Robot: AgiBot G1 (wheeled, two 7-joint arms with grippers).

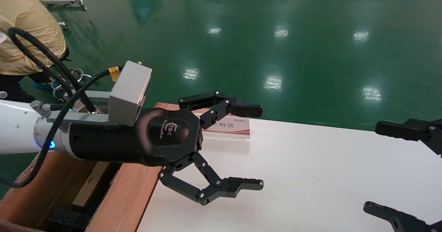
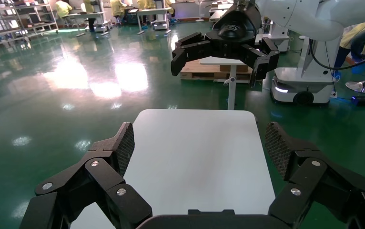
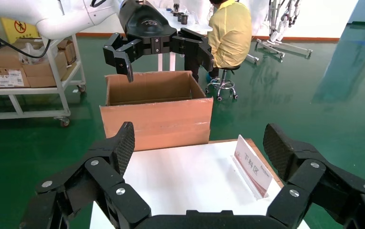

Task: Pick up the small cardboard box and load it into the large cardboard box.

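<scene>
The large cardboard box (image 1: 127, 190) stands open against the white table's left end; it also shows in the right wrist view (image 3: 157, 119). Inside it a slim light-brown box (image 1: 89, 185), apparently the small cardboard box, lies beside a black foam block (image 1: 67, 218). My left gripper (image 1: 259, 146) is open and empty, held above the table's left end just past the carton's rim; the left wrist view (image 2: 200, 143) shows only bare table between its fingers. My right gripper (image 1: 373, 166) is open and empty over the table's right end (image 3: 197, 143).
The white table (image 1: 310, 176) carries only a small sign stand (image 1: 228, 126) at its far left edge, also in the right wrist view (image 3: 253, 166). A person in yellow (image 1: 27, 28) sits behind the carton. Green floor surrounds the table.
</scene>
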